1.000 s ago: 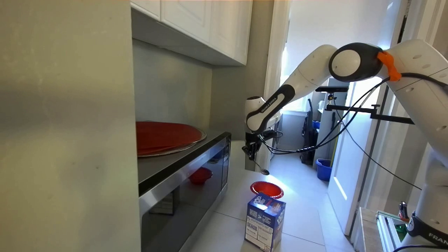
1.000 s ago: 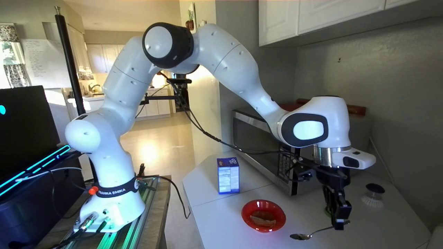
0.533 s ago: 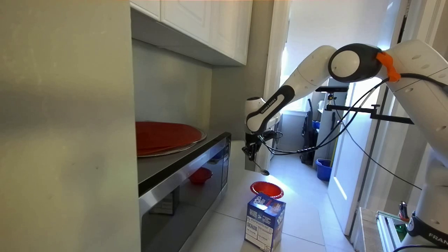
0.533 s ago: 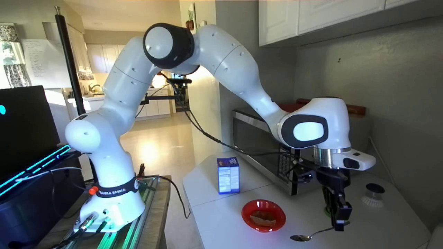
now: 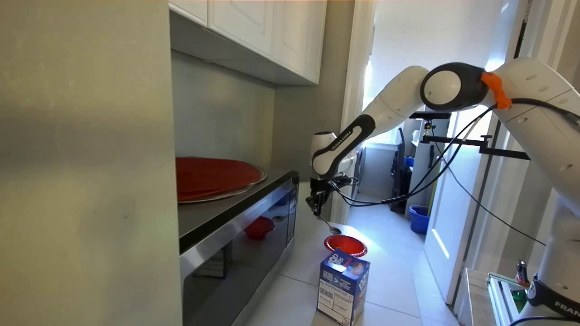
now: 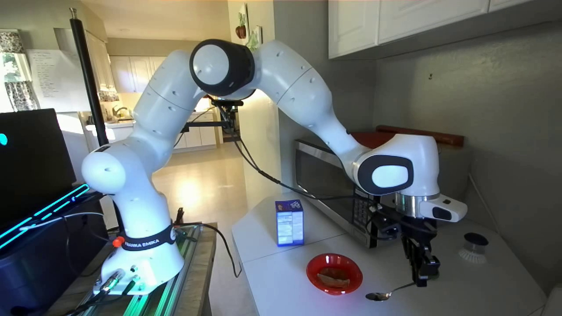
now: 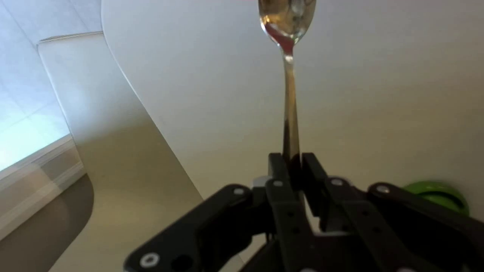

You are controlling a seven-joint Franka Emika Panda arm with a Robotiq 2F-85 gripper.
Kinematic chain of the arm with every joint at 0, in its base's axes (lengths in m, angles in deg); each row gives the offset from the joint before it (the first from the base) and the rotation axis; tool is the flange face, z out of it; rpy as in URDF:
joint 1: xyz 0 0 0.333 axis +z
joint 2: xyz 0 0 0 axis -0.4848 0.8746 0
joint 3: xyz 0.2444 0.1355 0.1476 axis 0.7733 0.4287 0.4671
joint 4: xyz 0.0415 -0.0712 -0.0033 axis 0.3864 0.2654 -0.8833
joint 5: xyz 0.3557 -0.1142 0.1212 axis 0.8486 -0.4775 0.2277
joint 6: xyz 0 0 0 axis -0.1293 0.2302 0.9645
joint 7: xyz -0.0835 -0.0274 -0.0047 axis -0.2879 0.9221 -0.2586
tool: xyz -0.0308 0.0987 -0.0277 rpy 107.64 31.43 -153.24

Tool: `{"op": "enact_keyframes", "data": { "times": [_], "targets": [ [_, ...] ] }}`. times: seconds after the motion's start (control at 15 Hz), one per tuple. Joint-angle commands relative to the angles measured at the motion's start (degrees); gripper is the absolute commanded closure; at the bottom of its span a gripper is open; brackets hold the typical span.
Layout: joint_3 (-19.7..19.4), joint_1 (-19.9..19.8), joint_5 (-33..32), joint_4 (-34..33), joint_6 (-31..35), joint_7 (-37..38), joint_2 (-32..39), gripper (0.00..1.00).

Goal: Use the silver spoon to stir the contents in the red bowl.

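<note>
- One small, round red bowl (image 6: 313, 273), shallow; it sat upright on the white table (image 6: 281, 285).
- Brownish contents (image 6: 333, 281), lying in the middle of the red bowl; their kind was unclear.
- One silver spoon (image 6: 378, 297), held outside the rim of the red bowl, just to its right in an exterior view; it slanted, head lower and toward the red bowl. A reddish patch showed in the head in the wrist view.
- One black pincer (image 7: 292, 162), pinching the handle of the spoon; it was farther from the red bowl than the spoon's head was.
- One blue-and-white carton (image 5: 342, 290); it stood upright on the table near the red bowl and, in an exterior view, overlapped its rim.
- One microwave (image 5: 244, 262), left of the red bowl in an exterior view; its dark door carried a reflection of the red bowl.
- One large, flat red dish (image 5: 217, 179); it lay on top of the microwave, higher than the red bowl.
- One dark-topped brush (image 6: 475, 240), pale bristles; it stood on the table, well to the right of the red bowl in an exterior view.
- One white arm (image 6: 303, 96); it arched higher than the red bowl.
</note>
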Motion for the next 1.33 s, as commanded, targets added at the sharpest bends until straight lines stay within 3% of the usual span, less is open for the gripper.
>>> {"op": "enact_keyframes", "data": {
  "times": [0.0,1.27],
  "targets": [
    [2.1,-2.2,3.3,-3.1,-0.2,-3.4,2.8,0.96],
    [1.7,-3.4,4.3,-14.4,-3.1,-3.8,13.7,0.96]
  ]
}}
